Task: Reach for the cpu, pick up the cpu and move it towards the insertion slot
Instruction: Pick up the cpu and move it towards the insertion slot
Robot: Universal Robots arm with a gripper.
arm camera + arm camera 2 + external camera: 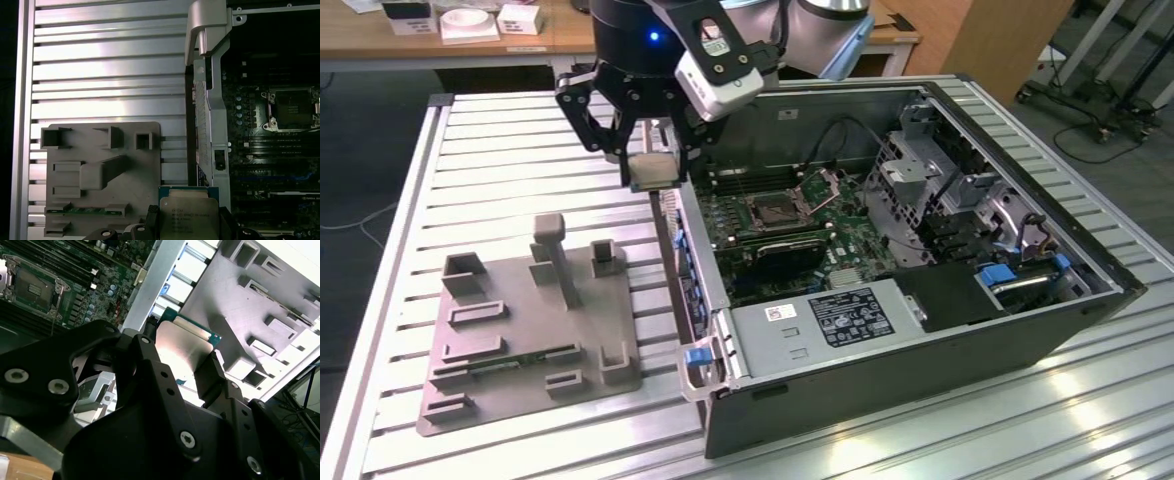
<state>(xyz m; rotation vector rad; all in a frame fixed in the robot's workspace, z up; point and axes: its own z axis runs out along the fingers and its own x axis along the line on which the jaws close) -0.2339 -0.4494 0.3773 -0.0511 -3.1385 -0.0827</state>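
Note:
My gripper [654, 170] is shut on the cpu [655, 168], a small flat square chip with a silvery top, held in the air. It hangs over the left wall of the open computer case, between the grey plastic tray [520, 320] and the motherboard. In both wrist views the cpu [190, 212] [180, 347] sits between the black fingers [150, 222], its green rim showing. The insertion slot [781, 212], a square socket with a silvery frame and dark centre, lies inside the case to the exterior view's right of the gripper. It appears in both wrist views too [292, 107] [32, 287].
The computer case [907, 330] lies open on the slatted metal table [494, 140]. The tray holds a slim green memory stick [520, 362] and has raised posts [550, 245]. Drive cages and cables [961, 200] fill the case's right side. A wooden desk [547, 35] stands behind.

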